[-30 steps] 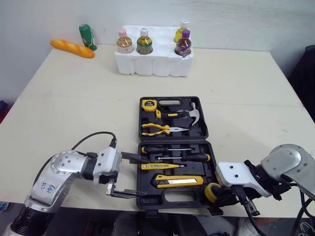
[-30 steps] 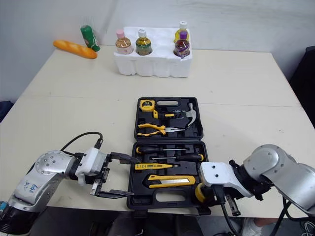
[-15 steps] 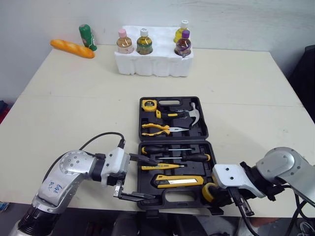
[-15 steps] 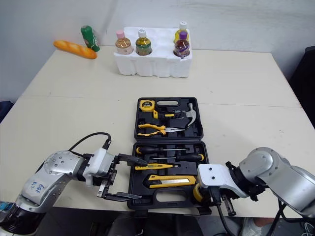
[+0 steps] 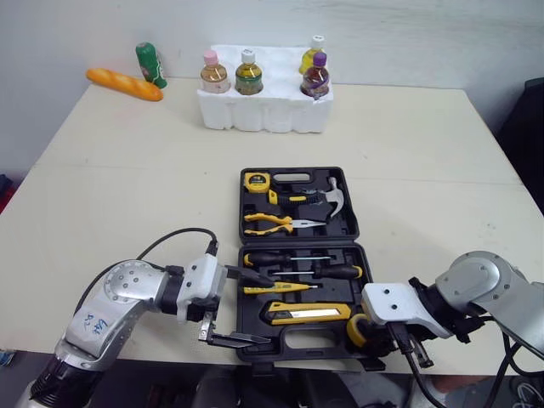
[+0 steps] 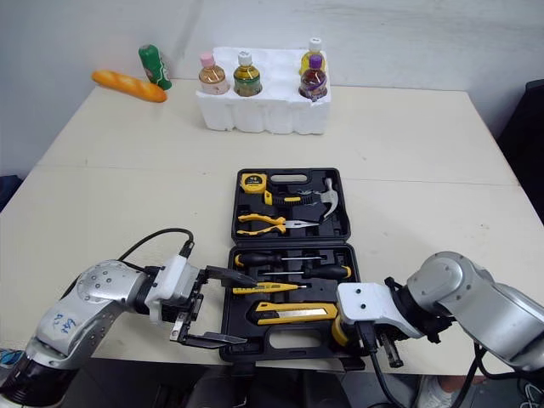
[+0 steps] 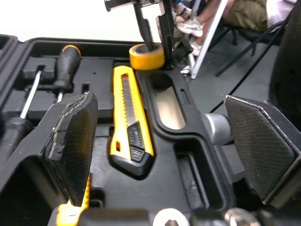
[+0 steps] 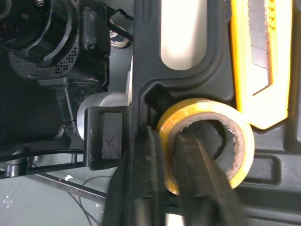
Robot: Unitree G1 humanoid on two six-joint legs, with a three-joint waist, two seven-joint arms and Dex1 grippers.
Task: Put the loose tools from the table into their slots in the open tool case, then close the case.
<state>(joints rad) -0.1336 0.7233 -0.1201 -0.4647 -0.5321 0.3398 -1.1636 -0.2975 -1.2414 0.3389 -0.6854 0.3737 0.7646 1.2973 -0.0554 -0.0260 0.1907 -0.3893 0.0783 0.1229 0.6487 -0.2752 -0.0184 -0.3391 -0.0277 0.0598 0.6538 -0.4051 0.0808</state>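
I'm working over the table (image 5: 127, 170), where the open tool case (image 5: 297, 347) is lying; I'm judging it rigid plastic. My left gripper (image 5: 242, 308) is hanging with fingers wide apart, straddling the case's near edge at 7 o'clock. At 5 o'clock, beside the utility knife (image 5: 310, 313), my right gripper (image 8: 171, 141) is pinching the yellow tape roll (image 8: 197, 109) by its wall. I'm judging the roll light, stiff and probably slick. I'm finding no legible writing.

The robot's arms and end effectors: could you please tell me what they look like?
Both arms have rounded silver-grey shells; the left arm bears blue handwritten marks and a black cable looping to its wrist. Each wrist is a white block. The left end effector and right end effector each have two black fingers; the left's pads are textured.
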